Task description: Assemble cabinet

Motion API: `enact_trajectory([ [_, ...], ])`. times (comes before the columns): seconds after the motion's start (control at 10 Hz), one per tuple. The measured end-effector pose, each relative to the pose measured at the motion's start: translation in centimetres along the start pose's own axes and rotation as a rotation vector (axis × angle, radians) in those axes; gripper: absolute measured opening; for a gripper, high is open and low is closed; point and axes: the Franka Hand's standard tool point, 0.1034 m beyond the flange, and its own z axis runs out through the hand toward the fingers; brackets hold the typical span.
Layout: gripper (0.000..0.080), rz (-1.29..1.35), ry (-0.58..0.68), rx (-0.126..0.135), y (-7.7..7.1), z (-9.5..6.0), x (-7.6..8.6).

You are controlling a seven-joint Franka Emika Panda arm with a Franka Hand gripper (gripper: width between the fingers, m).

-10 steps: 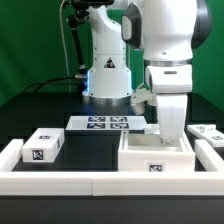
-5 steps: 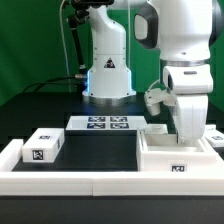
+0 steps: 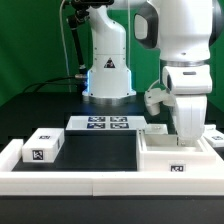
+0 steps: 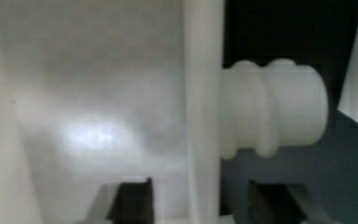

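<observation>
The cabinet's large white box body (image 3: 178,157) stands at the exterior view's right, open side up, one tag on its front. My gripper (image 3: 188,128) reaches down into it from above. In the wrist view my gripper (image 4: 202,205) straddles one upright wall of the body (image 4: 201,110), one dark finger (image 4: 137,200) on each side; it is opening around that wall, though the picture is blurred. A ribbed round white knob (image 4: 275,105) juts from the wall's outer side. A smaller white box part (image 3: 42,146) lies at the left.
The marker board (image 3: 108,123) lies flat before the robot's base. A low white border rail (image 3: 70,182) runs along the front and up the left side. Another small tagged white part (image 3: 214,136) sits at the far right, close behind the body.
One second ago the box body and my gripper stood nearer the middle; both have shifted together toward the exterior view's right. My gripper has begun opening.
</observation>
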Motion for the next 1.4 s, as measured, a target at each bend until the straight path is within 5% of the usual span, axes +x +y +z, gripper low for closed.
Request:
enact_trajectory([
  [0.1,0.0367,0.001,0.000,0.000,0.0,0.0,0.0],
  [0.3,0.0686,-0.002,0.001,-0.011,0.3,-0.7,0.1],
  [0.4,0.0764,-0.005,0.001,-0.018,0.4,-1.2,0.2],
  [0.6,0.0792,-0.001,-0.004,-0.036,0.3,-3.2,0.3],
  [0.8,0.0798,0.000,-0.009,-0.045,-1.5,-4.9,0.6],
  [1.2,0.0797,-0.060,0.007,-0.027,-6.1,-3.7,3.8],
  [1.4,0.0797,-0.049,0.007,-0.028,-5.9,-3.7,3.5],
])
